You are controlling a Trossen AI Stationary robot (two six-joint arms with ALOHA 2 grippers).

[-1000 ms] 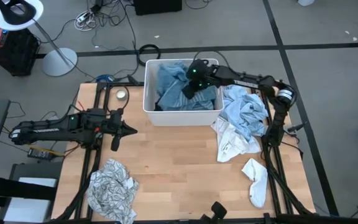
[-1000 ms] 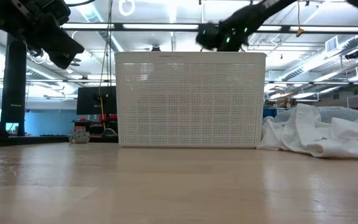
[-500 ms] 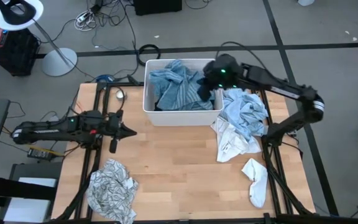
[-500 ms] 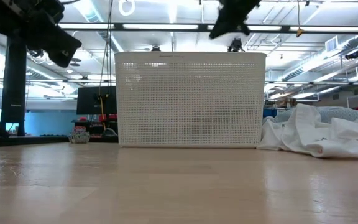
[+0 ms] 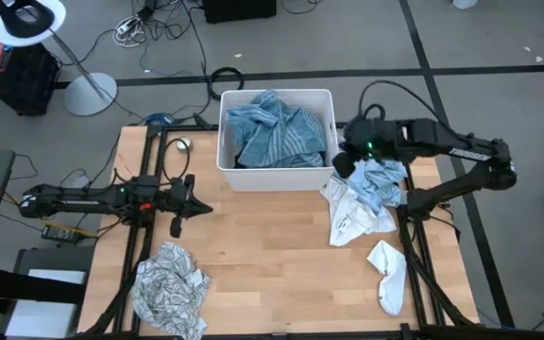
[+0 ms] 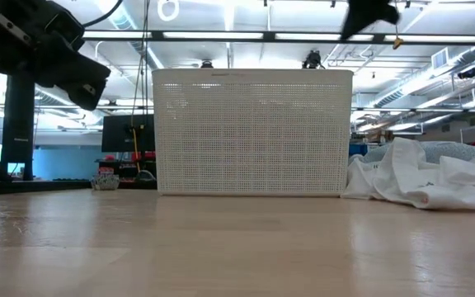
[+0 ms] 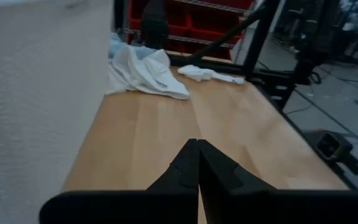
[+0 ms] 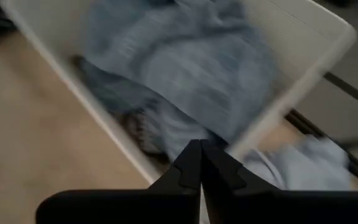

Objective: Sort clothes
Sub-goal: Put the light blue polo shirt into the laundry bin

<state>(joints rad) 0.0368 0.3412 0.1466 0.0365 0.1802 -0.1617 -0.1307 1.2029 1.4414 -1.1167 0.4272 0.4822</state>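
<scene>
Teal and light-blue clothes (image 5: 277,127) fill the white tub (image 5: 274,177) at the table's far middle. To the tub's right, a light-blue shirt (image 5: 381,181) lies on a white garment (image 5: 352,222), which also shows in the low view (image 6: 419,177). A white sock (image 5: 388,274) lies near the right front corner, and a white-grey patterned top (image 5: 170,288) near the left front. My right gripper (image 5: 341,167) hangs shut and empty, high above the tub's right wall and the pile's edge. At the table's left my left gripper (image 5: 206,208) is shut, empty, and pointing toward the right.
Bare wood runs between the tub and the near edge (image 5: 272,246). The tub's perforated front wall (image 6: 252,132) blocks the low view of what lies behind it. Cables and a lamp stand (image 5: 88,90) are on the floor beyond the table's far left.
My right gripper has risen out of the tub and swung toward the table's right edge, ending above the edge of the light-blue pile; it carries nothing. The clothes in the tub lie uncovered. My left gripper has sunk a little and tipped downward.
</scene>
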